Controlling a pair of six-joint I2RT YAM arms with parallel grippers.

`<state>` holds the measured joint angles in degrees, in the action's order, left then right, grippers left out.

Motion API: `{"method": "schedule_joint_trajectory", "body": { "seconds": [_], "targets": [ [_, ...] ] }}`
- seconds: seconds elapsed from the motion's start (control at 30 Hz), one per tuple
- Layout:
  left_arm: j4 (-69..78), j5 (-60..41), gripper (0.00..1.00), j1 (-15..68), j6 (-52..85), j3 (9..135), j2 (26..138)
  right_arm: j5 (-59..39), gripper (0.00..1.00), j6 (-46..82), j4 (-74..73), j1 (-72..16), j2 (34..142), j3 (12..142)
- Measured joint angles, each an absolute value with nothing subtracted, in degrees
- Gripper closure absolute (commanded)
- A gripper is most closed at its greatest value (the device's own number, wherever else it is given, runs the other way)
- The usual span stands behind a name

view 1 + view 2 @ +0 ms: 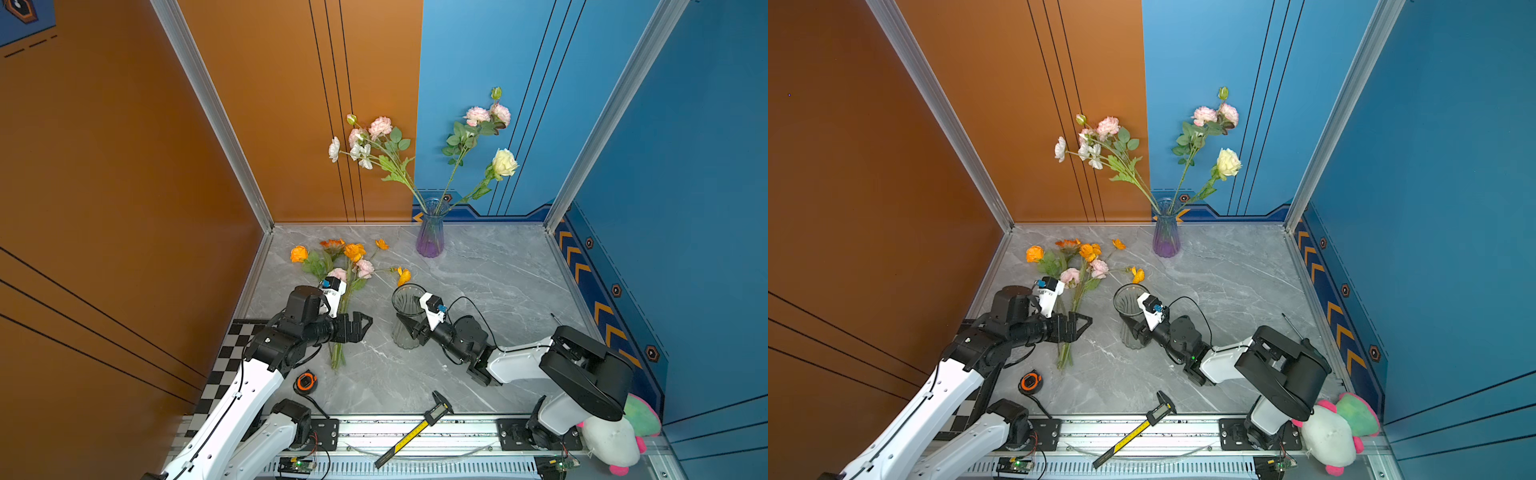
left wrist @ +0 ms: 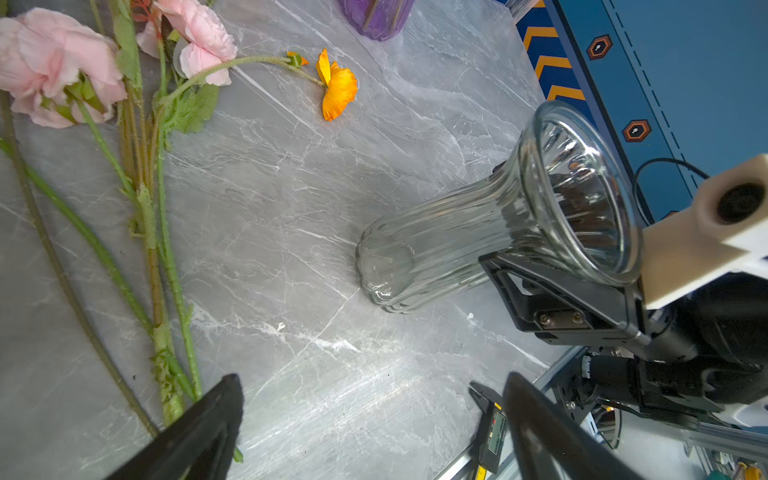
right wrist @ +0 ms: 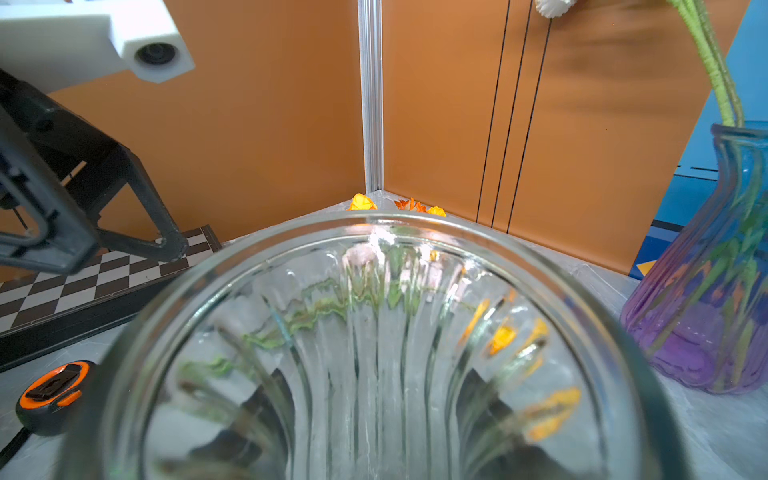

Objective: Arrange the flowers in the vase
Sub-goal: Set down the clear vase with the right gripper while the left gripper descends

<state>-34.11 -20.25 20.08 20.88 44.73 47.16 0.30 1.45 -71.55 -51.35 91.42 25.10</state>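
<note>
A bunch of flowers (image 1: 351, 266) (image 1: 1086, 266) with orange and pink blooms lies on the grey table, left of centre. My left gripper (image 1: 360, 330) (image 1: 1080, 330) (image 2: 374, 380) hovers open over the lower stems (image 2: 145, 208). The stems run under one finger, and bare table and part of a caliper show between the fingers. A clear ribbed glass vase (image 1: 405, 307) (image 1: 1128, 305) (image 2: 449, 245) (image 3: 374, 316) stands mid-table. My right gripper (image 1: 410, 329) (image 1: 1137, 331) (image 3: 374, 415) is shut on its narrow waist. At the back, a purple vase (image 1: 430, 239) (image 1: 1166, 241) (image 3: 706, 324) holds pink, white and cream flowers (image 1: 505, 163).
An orange-and-black tape measure (image 1: 306, 381) (image 3: 54, 390) lies near the left arm's base. A digital caliper (image 1: 415, 428) (image 2: 492, 432) rests across the front rail. A plush toy (image 1: 615, 440) sits at the front right corner. Orange and blue walls close in the table.
</note>
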Motion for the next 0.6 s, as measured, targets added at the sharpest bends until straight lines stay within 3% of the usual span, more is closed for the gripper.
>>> {"method": "schedule_joint_trajectory", "body": {
  "seconds": [0.2,0.37,0.6],
  "targets": [
    [-33.67,-21.5,0.03,21.12,21.06,44.73,47.64,0.97,0.24,0.51,-72.79,-52.21,91.39,24.14],
    [-33.01,-21.52,0.03,21.82,21.08,44.73,48.07,1.69,0.0,-0.08,-74.17,-52.8,90.7,23.59],
    [-32.82,-16.43,0.1,21.71,22.41,45.5,51.03,1.87,0.0,0.71,-73.95,-53.21,88.9,19.31]
  ]
}}
